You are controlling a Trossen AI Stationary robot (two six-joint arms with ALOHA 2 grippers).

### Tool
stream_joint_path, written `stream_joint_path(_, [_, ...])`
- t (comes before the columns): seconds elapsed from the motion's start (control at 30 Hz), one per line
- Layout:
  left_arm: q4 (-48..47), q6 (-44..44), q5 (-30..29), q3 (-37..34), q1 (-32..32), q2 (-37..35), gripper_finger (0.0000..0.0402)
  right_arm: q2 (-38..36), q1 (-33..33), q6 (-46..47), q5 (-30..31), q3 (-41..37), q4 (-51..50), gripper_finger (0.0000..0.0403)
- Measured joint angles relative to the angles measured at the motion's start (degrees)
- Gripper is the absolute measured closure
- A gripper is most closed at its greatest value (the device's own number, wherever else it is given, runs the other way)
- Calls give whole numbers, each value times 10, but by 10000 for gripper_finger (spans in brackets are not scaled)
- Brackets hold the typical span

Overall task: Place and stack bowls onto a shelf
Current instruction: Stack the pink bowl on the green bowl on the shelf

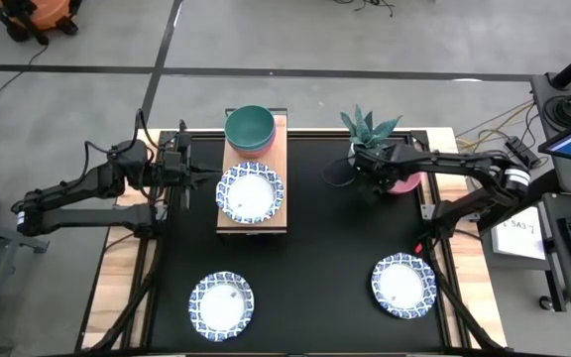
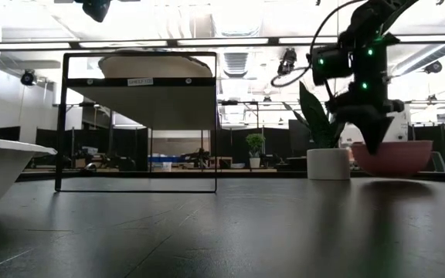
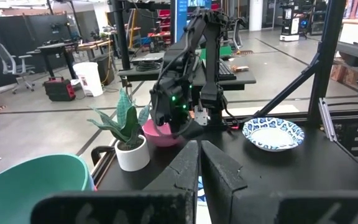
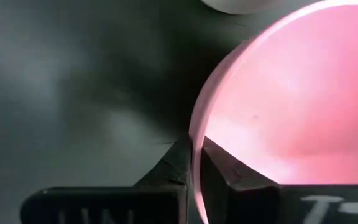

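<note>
The light-wood shelf [image 1: 228, 220] stands at the table's far middle. On it sit a green bowl [image 1: 250, 126], stacked on other bowls, and a white dish with a blue patterned rim [image 1: 251, 192]. Two more such dishes lie on the table at the near left [image 1: 221, 302] and the near right [image 1: 403, 286]. A pink bowl [image 1: 410, 182] hangs slightly above the table at the far right, beside the plant pot. My right gripper [image 4: 194, 155] is shut on the pink bowl. My left gripper [image 3: 199, 163] is shut and empty, just left of the shelf's dish. My right gripper pinches the pink bowl's rim [image 4: 195, 138] on the side toward the table's left, one finger inside the bowl and one outside. The fingers [image 2: 374, 133] point down from above. In the low view the bowl [image 2: 392, 159] stands upright, and its base hangs slightly above the table.
A white pot with a spiky green plant [image 1: 369, 130] stands right behind the pink bowl and close to my right gripper; it also shows in the low view [image 2: 328, 164]. The shelf rests on a black frame [image 2: 137, 123]. Bare black tabletop lies in the middle.
</note>
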Motion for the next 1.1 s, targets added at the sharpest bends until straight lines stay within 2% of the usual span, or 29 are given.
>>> stream_joint_path(0.2, [0, 0, 0, 0, 0, 0, 402, -13, 38, 33, -92, 59, -21, 393])
stream_joint_path(0.37, [0, 0, 0, 0, 0, 0, 402, -14, 103, 41, -166, 140, -19, 394])
stream_joint_path(0.43, [0, 4, 0, 0, 0, 0, 402, -13, 132, 40, -179, 179, -16, 394])
stream_joint_path(0.57, [0, 11, 0, 0, 0, 0, 402, -12, 186, 15, -183, 256, 16, 394])
stream_joint_path(0.73, [0, 15, 0, 0, 0, 0, 402, -12, 228, -40, -161, 326, 107, 394])
stream_joint_path(0.9, [1, 26, -1, 0, 0, 0, 402, -12, 228, -112, -136, 352, 200, 394])
stream_joint_path(1.1, [10, 29, -3, 0, 0, 0, 402, 1, 197, -187, -127, 354, 296, 394])
